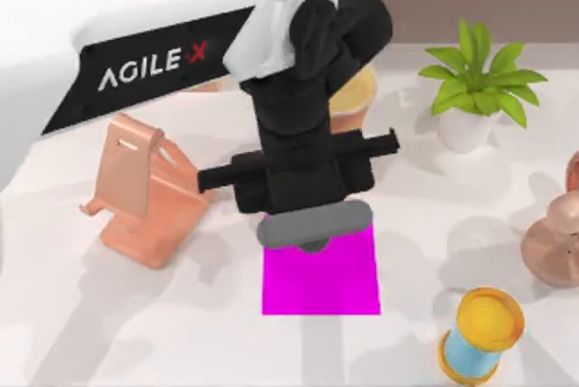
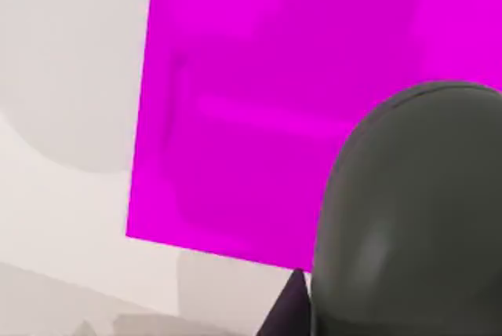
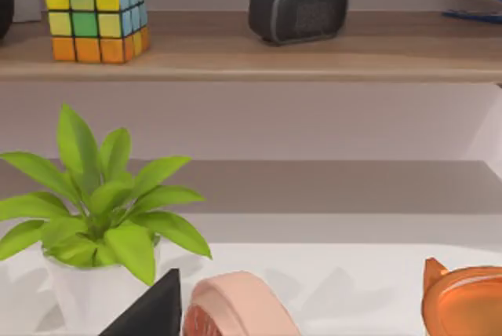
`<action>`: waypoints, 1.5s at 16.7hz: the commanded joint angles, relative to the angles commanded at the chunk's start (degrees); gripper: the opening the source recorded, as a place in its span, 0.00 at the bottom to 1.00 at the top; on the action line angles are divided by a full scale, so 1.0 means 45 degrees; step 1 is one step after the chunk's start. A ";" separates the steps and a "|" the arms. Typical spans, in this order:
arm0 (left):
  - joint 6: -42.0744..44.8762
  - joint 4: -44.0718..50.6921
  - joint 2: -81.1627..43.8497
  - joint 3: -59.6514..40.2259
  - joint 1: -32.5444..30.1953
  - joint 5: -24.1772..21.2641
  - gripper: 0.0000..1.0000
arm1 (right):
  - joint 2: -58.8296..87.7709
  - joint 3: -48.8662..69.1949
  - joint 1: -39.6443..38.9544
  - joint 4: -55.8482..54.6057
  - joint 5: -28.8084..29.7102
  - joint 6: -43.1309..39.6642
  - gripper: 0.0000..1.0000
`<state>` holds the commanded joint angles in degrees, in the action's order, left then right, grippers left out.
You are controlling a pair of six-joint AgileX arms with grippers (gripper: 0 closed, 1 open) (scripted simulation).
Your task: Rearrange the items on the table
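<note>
My left gripper (image 1: 312, 213) hangs over the far edge of the magenta mat (image 1: 321, 278), shut on a dark grey oval mouse (image 1: 280, 229) that sits crosswise under the black wrist. In the left wrist view the mouse (image 2: 408, 210) bulks close above the mat (image 2: 259, 100), with one dark fingertip (image 2: 289, 304) against its side. An orange cup with a creamy top (image 1: 355, 96) stands behind the left arm, partly hidden by it. A dark fingertip (image 3: 149, 312) of my right gripper shows at the edge of the right wrist view.
A pink phone stand (image 1: 145, 193) is left of the mat. A potted plant (image 1: 475, 89) stands at the back right, a yellow-ended blue spool (image 1: 479, 333) at the front right, and a copper-coloured object (image 1: 552, 233) at the right edge. A shelf (image 3: 251, 45) holds a colour cube and a speaker.
</note>
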<state>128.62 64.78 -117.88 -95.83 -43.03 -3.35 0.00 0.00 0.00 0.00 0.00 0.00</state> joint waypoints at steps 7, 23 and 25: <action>0.1593 -0.0885 -0.1906 -0.0204 -0.0756 0.0862 0.00 | 0.0000 0.0000 0.0000 0.0000 0.0000 0.0000 1.00; 0.1601 -0.1312 -0.2057 0.0071 -0.0749 0.0861 0.30 | 0.0000 0.0000 0.0000 0.0000 0.0000 0.0000 1.00; 0.1601 -0.1312 -0.2057 0.0071 -0.0749 0.0861 0.45 | 0.0000 0.0000 0.0000 0.0000 0.0000 0.0000 1.00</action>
<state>135.82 58.88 -127.14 -95.51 -46.40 0.52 0.00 0.00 0.00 0.00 0.00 0.00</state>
